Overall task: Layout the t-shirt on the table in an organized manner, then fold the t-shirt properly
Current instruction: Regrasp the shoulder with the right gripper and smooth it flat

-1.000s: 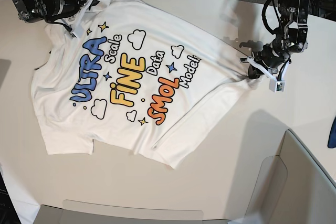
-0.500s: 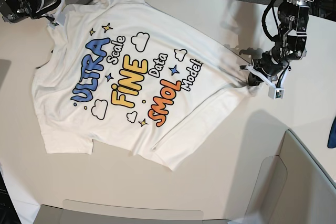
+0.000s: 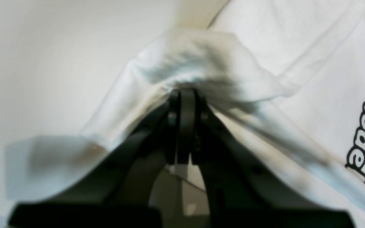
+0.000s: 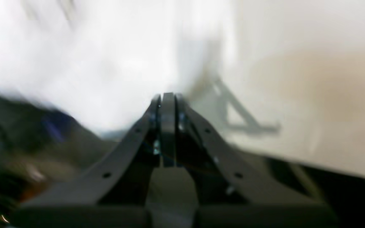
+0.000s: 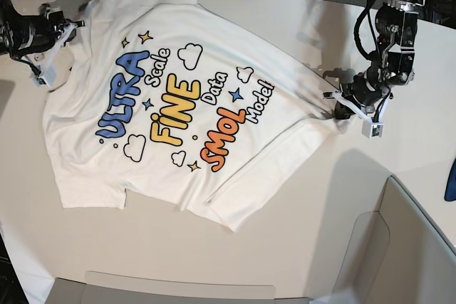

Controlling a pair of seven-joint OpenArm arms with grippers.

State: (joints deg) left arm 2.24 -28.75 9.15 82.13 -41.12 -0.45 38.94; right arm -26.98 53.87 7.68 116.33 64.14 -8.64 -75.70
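T-shirt [image 5: 178, 105] lies print-up on off-white surface [image 5: 299, 233], spread mostly flat, long axis running diagonally from upper left to lower right of base view. Left gripper [image 5: 340, 107] jaws fully closed, pinching bunched white fabric at shirt's right-hand edge. Right gripper [image 5: 51, 51] at shirt's upper-left corner, jaws pressed together; wrist view too blurred to tell whether cloth is caught. Print reads "ULTRA Scale FINE Data SMOL Model" in blue, yellow, orange, with clouds and stars. One sleeve [image 5: 249, 176] angles toward lower left.
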